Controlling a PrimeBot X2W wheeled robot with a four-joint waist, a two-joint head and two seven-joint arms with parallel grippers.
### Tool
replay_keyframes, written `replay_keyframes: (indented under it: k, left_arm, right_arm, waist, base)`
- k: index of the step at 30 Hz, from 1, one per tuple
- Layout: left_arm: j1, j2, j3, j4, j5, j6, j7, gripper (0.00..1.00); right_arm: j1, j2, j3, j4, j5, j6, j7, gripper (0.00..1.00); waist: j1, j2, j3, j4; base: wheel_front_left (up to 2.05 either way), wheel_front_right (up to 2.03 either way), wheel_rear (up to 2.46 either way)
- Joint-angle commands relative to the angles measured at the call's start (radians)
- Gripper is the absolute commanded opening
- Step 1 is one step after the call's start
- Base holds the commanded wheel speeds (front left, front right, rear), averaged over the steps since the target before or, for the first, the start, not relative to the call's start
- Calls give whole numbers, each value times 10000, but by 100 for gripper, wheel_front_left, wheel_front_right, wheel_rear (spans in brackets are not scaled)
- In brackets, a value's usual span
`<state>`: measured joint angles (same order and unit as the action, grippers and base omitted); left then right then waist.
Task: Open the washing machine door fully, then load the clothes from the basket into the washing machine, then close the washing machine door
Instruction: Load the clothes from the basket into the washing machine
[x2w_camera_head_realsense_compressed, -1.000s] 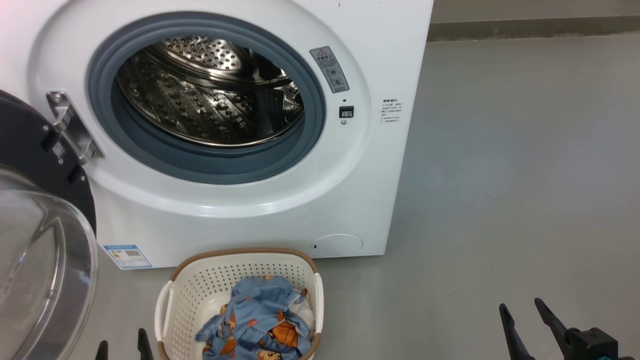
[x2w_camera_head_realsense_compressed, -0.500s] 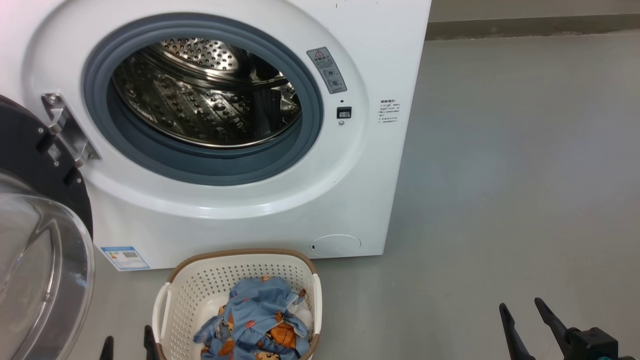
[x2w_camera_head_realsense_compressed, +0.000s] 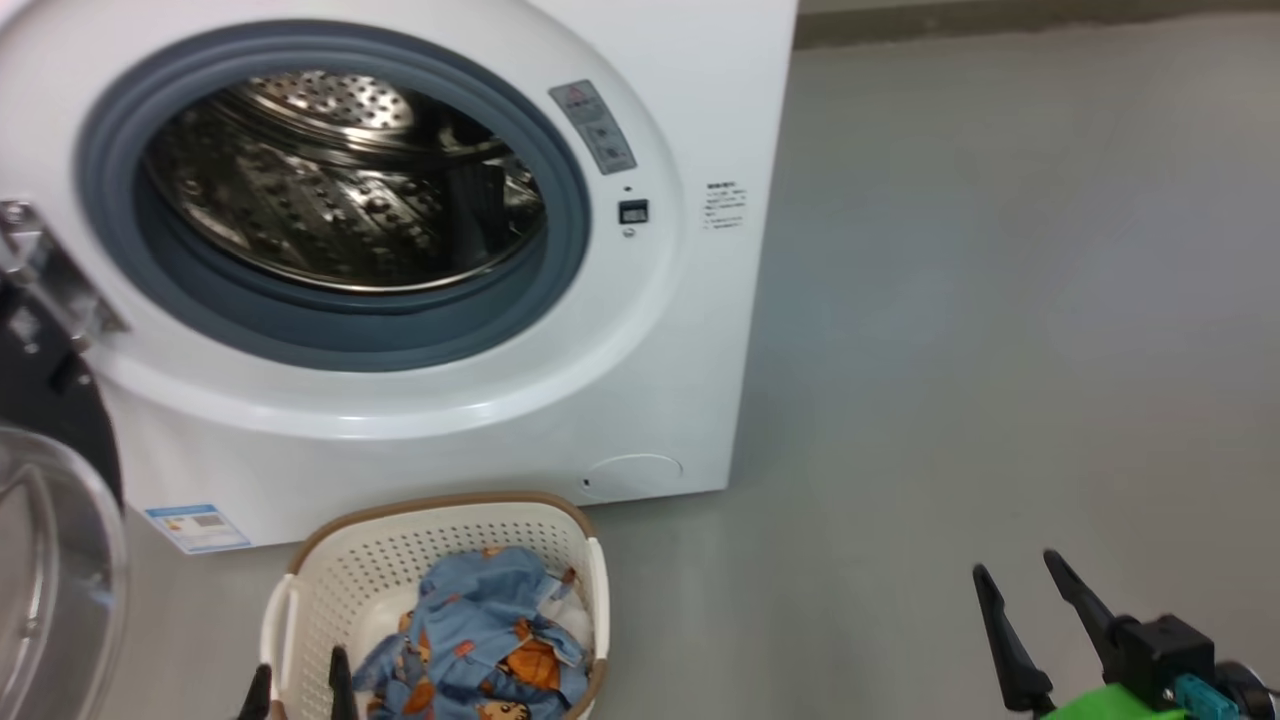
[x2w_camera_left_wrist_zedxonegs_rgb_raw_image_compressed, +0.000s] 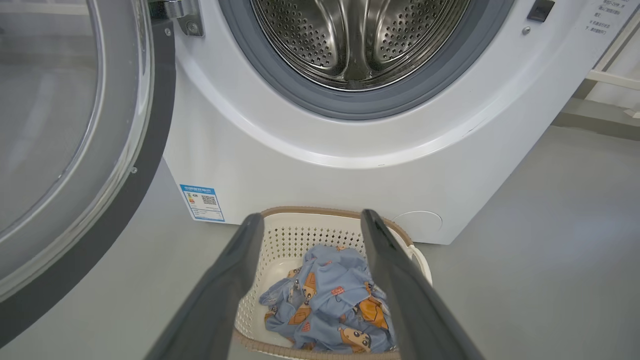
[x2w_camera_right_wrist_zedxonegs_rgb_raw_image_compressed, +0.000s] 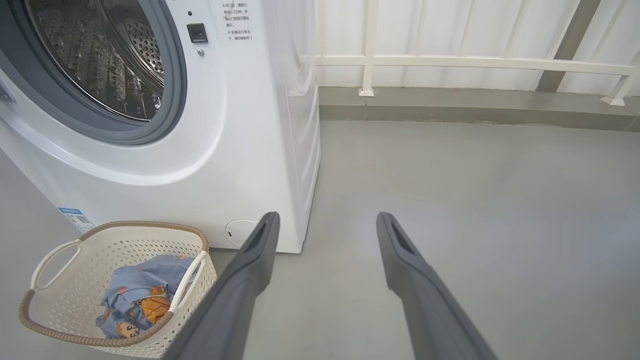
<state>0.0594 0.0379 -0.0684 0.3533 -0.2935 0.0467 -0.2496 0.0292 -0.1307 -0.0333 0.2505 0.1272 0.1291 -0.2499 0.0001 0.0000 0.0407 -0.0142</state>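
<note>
- The clothes (x2w_camera_head_realsense_compressed: 480, 640) lie crumpled in the near right part of the basket (x2w_camera_head_realsense_compressed: 400, 545). The heap is rumpled, with no clear long axis.
- The basket sits on the floor (x2w_camera_head_realsense_compressed: 1000, 300) just in front of the washing machine (x2w_camera_head_realsense_compressed: 450, 440), with a handle on its left and right sides.
- The machine faces me, its round opening showing a grey gasket (x2w_camera_head_realsense_compressed: 330, 345) and a steel drum (x2w_camera_head_realsense_compressed: 340, 190).
- The washing machine door (x2w_camera_head_realsense_compressed: 55, 560) stands swung open on the left, its glass bowl bulging toward me.
- My left gripper (x2w_camera_left_wrist_zedxonegs_rgb_raw_image_compressed: 312, 216) hovers by the basket's near left rim, fingers spread wide, holding nothing.
- My right gripper (x2w_camera_head_realsense_compressed: 1015, 563) hangs over the floor well to the right, fingers wide, empty.
</note>
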Motion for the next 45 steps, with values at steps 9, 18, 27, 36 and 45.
replay_keyframes:
  k: [9,18,27,36,45]
  left_arm:
    - [-1317,138,245,981,-59,-254,-121,100]
    - [-2682,236,671,2501,-858,-540,282,100]
    - [-4013,915,637,4043,-1050,-926,1142,100]
    - [-5197,1287,883,5774,-1427,-864,1798,100]
    - [-6403,1553,1039,7164,-1731,-987,1874,100]
  right_arm:
    - [-1059,-31,700,-689,193,16,-118,100]
    - [-1705,194,1112,-1081,297,16,-118,100]
    - [-2378,516,1178,-1332,389,16,-118,100]
    - [-2859,699,1184,-1435,412,16,-118,100]
    - [-3204,748,1320,-1553,330,16,-118,100]
  waist:
    - [-1,0,1232,-1228]
    - [-1,0,2374,-2092]
    - [-1,0,3700,-2685]
    - [-1,0,4574,-2946]
    - [-1,0,5358,-2990]
  base:
    - [0,0,0]
    - [0,0,0]
    - [0,0,0]
    - [0,0,0]
    - [0,0,0]
